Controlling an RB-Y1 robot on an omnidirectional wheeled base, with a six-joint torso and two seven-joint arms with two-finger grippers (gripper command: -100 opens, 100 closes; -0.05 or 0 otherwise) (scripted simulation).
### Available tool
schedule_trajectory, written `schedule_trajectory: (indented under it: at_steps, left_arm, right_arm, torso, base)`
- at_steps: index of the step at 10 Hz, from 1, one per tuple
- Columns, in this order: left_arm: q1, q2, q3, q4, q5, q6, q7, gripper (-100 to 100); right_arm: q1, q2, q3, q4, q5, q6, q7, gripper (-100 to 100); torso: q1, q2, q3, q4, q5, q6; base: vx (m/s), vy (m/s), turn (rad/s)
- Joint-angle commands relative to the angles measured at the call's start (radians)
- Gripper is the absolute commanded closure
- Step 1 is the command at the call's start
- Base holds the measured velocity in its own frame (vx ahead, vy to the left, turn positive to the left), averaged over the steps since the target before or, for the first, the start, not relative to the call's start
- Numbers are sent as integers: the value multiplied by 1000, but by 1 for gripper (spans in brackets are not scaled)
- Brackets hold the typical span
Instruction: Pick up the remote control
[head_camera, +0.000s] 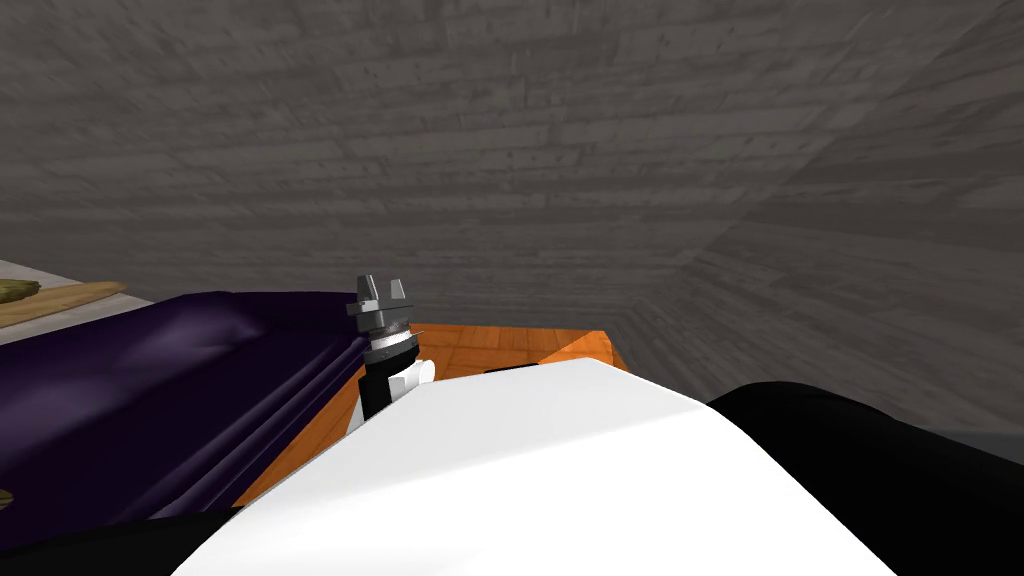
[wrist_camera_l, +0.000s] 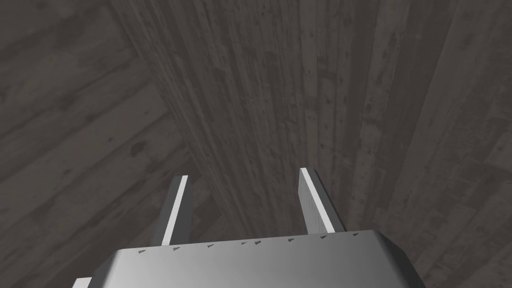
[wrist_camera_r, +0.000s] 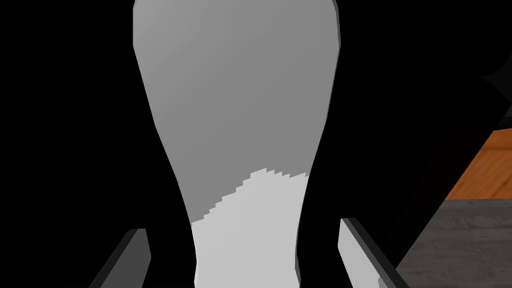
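My left gripper (head_camera: 380, 290) stands raised to the left of the chest's tip, pointing up toward a grey plank wall (head_camera: 600, 150). In the left wrist view its two fingers (wrist_camera_l: 175, 210) stand apart with nothing between them, so the left gripper (wrist_camera_l: 243, 200) is open. In the right wrist view my right gripper (wrist_camera_r: 245, 255) is also open, its fingers (wrist_camera_r: 125, 260) spread wide and holding nothing.
A dark purple, cloth-covered piece of furniture (head_camera: 150, 380) lies close on the left. Orange wooden floor (head_camera: 500, 345) shows beside it. A pale wooden board (head_camera: 60, 297) with something green on it lies at the far left edge. Grey plank walls close the space ahead.
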Motion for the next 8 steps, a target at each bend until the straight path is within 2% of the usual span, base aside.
schedule_trajectory:
  at_steps: [1, 2, 4, 5, 6, 7, 8]
  left_arm:
    - [0, 0, 0, 0, 0, 0, 0, 0]
    - [0, 0, 0, 0, 0, 0, 0, 0]
    - [0, 0, 0, 0, 0, 0, 0, 0]
    - [0, 0, 0, 0, 0, 0, 0, 0]
    - [0, 0, 0, 0, 0, 0, 0, 0]
    - [0, 0, 0, 0, 0, 0, 0, 0]
    - [0, 0, 0, 0, 0, 0, 0, 0]
  right_arm:
    - [-4, 33, -50, 12, 50, -10, -50, -100]
    - [-4, 33, -68, 12, 80, -10, -73, -100]
    - [-4, 33, -68, 12, 140, -10, -82, -100]
    - [-4, 33, -68, 12, 150, -10, -82, -100]
    - [-8, 67, -116, 26, 191, -20, -134, -100]
    - [-8, 67, -135, 26, 220, -20, -158, -100]
    - [-8, 67, -135, 26, 250, -20, -160, -100]
  torso:
    - [0, 0, 0, 0, 0, 0]
    - [2, 1, 1, 0, 0, 0]
    - [1, 1, 0, 0, 0, 0]
    - [0, 0, 0, 0, 0, 0]
    - [0, 0, 0, 0, 0, 0]
    - [2, 1, 1, 0, 0, 0]
    - [2, 2, 1, 0, 0, 0]
  base:
    - [-30, 31, 99]
    - [-29, 30, 96]
    - [-4, 4, 13]
    - [0, 0, 0]
    - [-31, 32, 102]
    - [-28, 29, 93]
    - [-6, 6, 19]
